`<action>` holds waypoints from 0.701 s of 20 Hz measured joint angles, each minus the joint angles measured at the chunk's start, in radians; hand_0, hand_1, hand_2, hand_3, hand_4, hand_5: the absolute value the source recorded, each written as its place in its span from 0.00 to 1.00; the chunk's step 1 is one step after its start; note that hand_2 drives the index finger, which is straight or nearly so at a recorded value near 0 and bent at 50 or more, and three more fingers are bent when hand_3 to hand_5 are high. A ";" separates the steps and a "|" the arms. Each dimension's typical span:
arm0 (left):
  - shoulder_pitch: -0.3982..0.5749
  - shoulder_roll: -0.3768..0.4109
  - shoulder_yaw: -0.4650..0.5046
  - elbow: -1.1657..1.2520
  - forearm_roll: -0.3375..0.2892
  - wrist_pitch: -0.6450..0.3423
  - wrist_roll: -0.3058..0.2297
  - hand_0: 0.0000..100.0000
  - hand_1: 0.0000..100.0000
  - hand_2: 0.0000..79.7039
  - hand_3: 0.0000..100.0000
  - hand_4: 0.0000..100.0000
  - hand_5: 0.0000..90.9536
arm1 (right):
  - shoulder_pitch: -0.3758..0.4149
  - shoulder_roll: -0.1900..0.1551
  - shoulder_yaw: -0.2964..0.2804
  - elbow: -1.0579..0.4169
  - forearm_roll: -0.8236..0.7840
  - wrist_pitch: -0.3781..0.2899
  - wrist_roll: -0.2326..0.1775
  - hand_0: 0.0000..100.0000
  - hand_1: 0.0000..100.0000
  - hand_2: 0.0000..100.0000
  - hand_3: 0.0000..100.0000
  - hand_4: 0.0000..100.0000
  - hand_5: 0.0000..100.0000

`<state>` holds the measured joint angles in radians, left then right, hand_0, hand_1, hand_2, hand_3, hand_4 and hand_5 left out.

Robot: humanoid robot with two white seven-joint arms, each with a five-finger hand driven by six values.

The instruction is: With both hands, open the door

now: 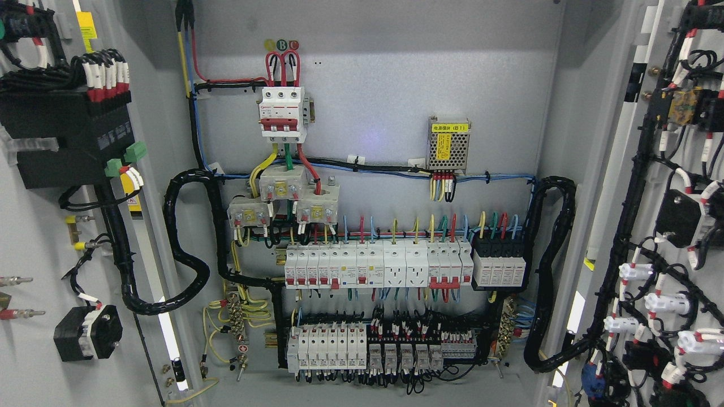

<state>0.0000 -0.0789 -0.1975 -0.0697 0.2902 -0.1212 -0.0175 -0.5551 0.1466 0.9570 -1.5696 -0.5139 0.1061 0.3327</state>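
An electrical cabinet stands with both doors swung wide. The left door (34, 237) shows its inner face at the picture's left, with black modules and wire bundles mounted on it. The right door (628, 169) shows its inner face at the right, carrying black cable looms and white connectors. Between them the grey back panel (384, 102) is fully exposed. Neither of my hands nor any arm shows in the head view.
On the back panel sit a red-and-white main breaker (283, 113), a small power supply (448, 144) with a yellow label, two rows of white circuit breakers (373, 265), and thick black cable loops (186, 243) at both sides.
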 measured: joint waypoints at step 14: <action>0.011 0.052 0.005 -0.037 0.001 -0.005 0.000 0.12 0.56 0.00 0.00 0.00 0.00 | 0.152 -0.068 -0.156 -0.051 0.155 0.020 -0.013 0.00 0.50 0.04 0.00 0.00 0.00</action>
<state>0.0108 -0.0273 -0.1924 -0.1071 0.2909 -0.1263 -0.0175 -0.4031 0.0788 0.8013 -1.6210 -0.3589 0.1263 0.3194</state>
